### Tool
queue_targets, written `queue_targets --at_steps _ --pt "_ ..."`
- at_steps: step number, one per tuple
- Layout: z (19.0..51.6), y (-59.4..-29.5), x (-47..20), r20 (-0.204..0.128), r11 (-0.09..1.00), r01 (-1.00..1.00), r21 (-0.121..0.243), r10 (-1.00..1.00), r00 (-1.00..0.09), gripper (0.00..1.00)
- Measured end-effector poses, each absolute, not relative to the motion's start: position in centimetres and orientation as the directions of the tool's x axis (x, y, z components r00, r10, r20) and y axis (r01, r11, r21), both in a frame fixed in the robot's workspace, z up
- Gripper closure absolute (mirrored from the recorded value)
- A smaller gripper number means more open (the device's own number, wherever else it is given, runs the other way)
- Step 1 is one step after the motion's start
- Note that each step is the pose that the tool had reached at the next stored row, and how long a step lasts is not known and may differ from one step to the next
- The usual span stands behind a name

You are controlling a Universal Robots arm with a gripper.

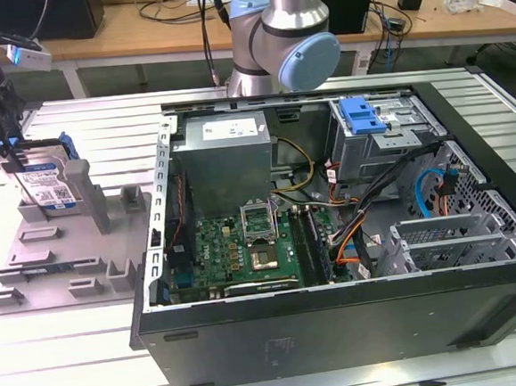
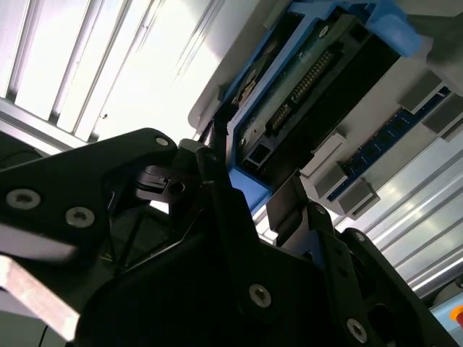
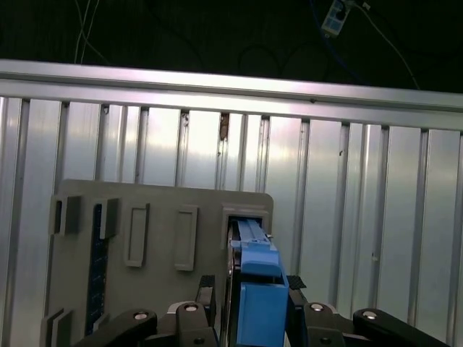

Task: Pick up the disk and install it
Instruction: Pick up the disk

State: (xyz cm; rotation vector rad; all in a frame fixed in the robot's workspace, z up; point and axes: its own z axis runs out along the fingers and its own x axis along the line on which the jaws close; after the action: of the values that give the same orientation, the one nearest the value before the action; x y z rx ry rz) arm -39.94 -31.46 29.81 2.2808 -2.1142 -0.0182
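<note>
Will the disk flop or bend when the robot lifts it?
Probably not: the disk looks like a flat metal slab in a hard blue bracket, so likely stiff. Standing on edge in its grey holder, it could tip once freed.

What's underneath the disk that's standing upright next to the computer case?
The disk stands on edge in a slot of the grey holder tray, which lies on the slatted metal table. The slot's floor is covered by the disk itself.
</note>
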Motion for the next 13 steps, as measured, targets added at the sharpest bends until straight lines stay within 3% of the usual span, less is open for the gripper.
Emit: queue_targets --at_steps 9,10,13 --pt "29.81 -31.27 -40.00 0.013 -0.076 -0.997 0.031 -0.997 0.076 0.53" --pt "29.80 -31.27 -40.00 0.013 -0.075 -0.997 0.031 -0.997 0.076 0.61" --pt "29.80 -31.27 -40.02 0.013 -0.075 -0.997 0.031 -0.997 0.076 0.61"
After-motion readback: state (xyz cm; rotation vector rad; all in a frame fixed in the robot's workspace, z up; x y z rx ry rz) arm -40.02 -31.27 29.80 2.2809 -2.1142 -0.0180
